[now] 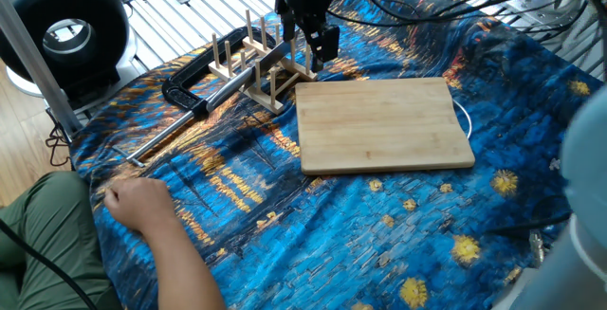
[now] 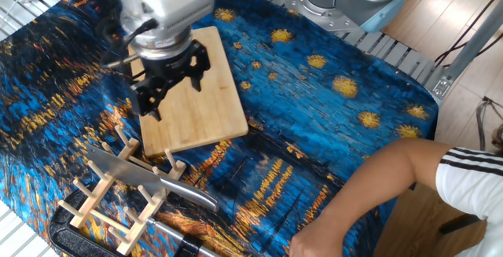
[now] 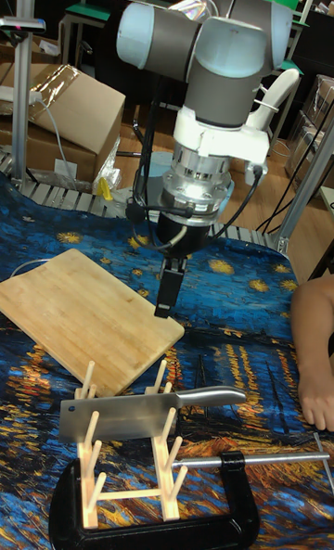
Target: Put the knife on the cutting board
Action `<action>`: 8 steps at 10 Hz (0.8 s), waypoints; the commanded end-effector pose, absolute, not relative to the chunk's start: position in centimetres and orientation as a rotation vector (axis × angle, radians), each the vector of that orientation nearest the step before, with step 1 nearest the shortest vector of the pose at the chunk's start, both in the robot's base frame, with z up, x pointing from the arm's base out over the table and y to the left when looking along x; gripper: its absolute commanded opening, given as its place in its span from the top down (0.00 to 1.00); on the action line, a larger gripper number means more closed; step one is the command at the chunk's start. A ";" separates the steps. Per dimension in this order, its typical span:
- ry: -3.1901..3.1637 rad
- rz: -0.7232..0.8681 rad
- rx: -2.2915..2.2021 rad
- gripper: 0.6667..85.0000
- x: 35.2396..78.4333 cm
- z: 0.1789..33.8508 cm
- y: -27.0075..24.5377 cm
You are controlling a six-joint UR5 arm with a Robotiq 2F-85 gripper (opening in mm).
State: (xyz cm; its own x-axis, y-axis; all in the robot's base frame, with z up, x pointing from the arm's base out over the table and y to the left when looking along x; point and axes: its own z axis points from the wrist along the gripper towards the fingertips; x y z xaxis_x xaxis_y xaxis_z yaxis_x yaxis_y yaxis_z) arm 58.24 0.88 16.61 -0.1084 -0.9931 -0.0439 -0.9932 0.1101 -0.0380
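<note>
The silver knife [image 1: 268, 59] rests on edge across a small wooden peg rack [image 1: 248, 63], its blade [image 2: 122, 170] between the pegs and its steel handle [image 3: 209, 395] sticking out. The bamboo cutting board [image 1: 384, 125] lies flat on the blue cloth beside the rack. My gripper [image 2: 173, 93] hangs open and holds nothing, above the board's corner [image 2: 208, 119] nearest the rack and apart from the knife. In the tall fixed view, one finger [image 3: 167, 292] hangs just above and behind the knife [image 3: 116, 415].
A black clamp [image 1: 185, 92] with a long metal bar lies next to the rack [image 3: 125, 476]. A person's hand [image 1: 137, 201] rests on the cloth's near edge, and an arm [image 2: 369, 186] reaches in. A black fan [image 1: 66, 30] stands off the table. Cables trail behind the arm.
</note>
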 end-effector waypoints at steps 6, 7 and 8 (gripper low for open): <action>2.199 0.045 -2.079 0.02 67.8 11.2 1.8; 2.205 0.027 -2.079 0.02 68.1 11.0 1.6; 2.223 0.015 -2.091 0.01 67.5 11.5 1.0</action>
